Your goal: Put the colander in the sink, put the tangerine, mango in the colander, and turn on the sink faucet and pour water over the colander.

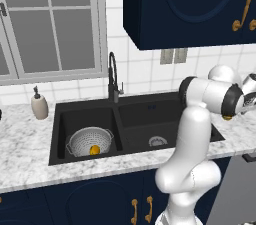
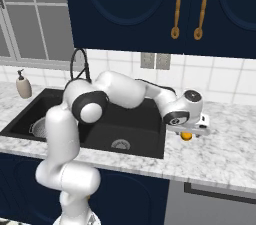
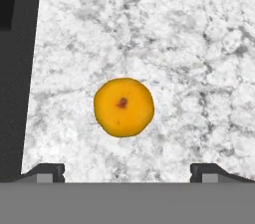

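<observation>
tangerine (image 3: 123, 107) on marble counter (image 3: 189, 44) | tool (image 3: 127, 172) tips spread | dark strip left, possibly sink (image 3: 15, 68)

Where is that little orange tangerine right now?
The tangerine lies on the marble counter right of the sink, directly under the open gripper; the right base view shows it beneath the hand.

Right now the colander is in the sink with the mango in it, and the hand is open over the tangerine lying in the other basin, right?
Not quite. The tangerine lies on the marble counter beside the sink, not in a basin, as the hand view shows. The rest holds: colander in the sink with the mango, hand open above the tangerine.
</observation>
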Tool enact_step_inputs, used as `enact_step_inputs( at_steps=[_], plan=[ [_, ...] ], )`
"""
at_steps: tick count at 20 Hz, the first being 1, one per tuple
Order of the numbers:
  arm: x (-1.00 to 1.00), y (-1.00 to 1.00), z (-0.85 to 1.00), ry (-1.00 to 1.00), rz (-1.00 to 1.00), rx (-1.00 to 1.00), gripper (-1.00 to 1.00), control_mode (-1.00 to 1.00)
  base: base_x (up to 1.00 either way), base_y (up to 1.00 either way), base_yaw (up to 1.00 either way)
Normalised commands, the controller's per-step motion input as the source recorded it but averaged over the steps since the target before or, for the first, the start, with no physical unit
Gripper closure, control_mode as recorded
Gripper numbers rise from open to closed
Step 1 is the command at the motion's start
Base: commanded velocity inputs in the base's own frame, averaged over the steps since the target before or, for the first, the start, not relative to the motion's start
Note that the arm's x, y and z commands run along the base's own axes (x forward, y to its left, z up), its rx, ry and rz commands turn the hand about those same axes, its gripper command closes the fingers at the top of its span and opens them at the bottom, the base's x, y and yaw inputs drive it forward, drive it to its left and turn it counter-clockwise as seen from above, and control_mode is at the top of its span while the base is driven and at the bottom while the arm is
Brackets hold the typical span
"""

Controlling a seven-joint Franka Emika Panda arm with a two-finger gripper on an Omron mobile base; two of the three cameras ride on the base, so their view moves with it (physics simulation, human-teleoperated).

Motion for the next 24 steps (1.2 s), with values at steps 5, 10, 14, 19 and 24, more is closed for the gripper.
enact_step_inputs(
  at_steps=[5,10,14,19,24],
  plan=[
    [0.24,-0.01,-0.13,0.0,0.0,0.0,-1.0,-1.0,0.0,0.0,0.0],
    [0.17,0.0,-0.03,0.0,0.0,0.0,-1.0,-1.0,0.0,0.0,0.0],
    [0.12,0.04,-0.13,0.0,0.0,0.0,-1.0,-1.0,0.0,0.0,0.0],
    [0.05,0.1,-0.18,0.0,0.0,0.0,-1.0,-1.0,0.0,0.0,0.0],
    [0.0,0.08,-0.2,0.0,0.0,0.0,-1.0,-1.0,0.0,0.0,0.0]
  ],
)
